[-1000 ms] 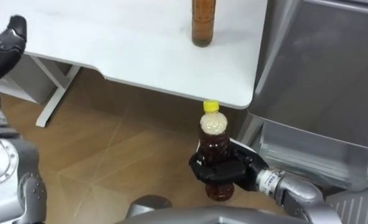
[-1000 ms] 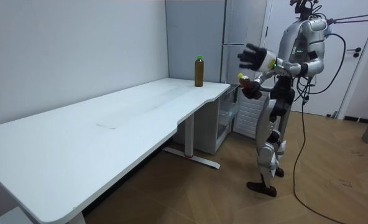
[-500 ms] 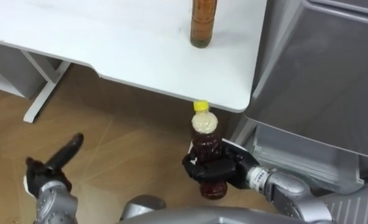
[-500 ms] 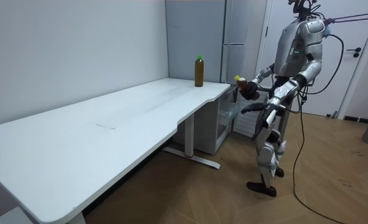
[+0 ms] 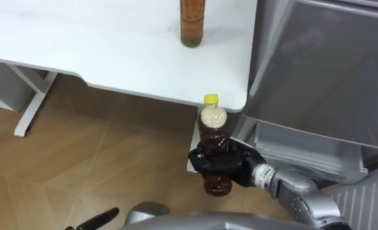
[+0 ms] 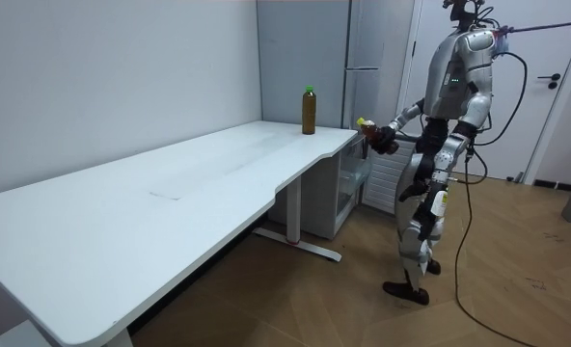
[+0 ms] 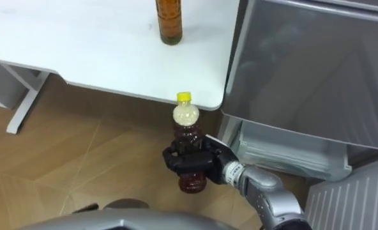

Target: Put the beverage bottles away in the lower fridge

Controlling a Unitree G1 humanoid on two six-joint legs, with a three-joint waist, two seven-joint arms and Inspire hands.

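Down since half a second back: left arm, which now hangs by my hip in the room view. Left hand [image 5: 94, 220] sits at the lower edge of the eye view, 7 o'clock from the held bottle. It is open.

Right hand [image 5: 226, 168] is wrapped tight round the belly of a clear plastic bottle of brown drink with a yellow cap [image 5: 213, 133]. The bottle is tilted toward the table and carried in the air above the wooden floor [image 5: 80, 160]. Its cap is level with the rounded corner of the white tabletop [image 5: 99, 51], just in front of the edge.

At 12 o'clock from it, a second brown drink bottle with a green cap [image 6: 309, 109] stands on the tabletop near its far end.

At 2 o'clock is the tall grey fridge [image 5: 323, 70], close beside the tabletop corner. Below its grey upper door the pale inside of the lower compartment [image 5: 304, 148] shows, at 3 o'clock from the held bottle.

I stand on the floor facing the tabletop corner and fridge, right arm held forward.
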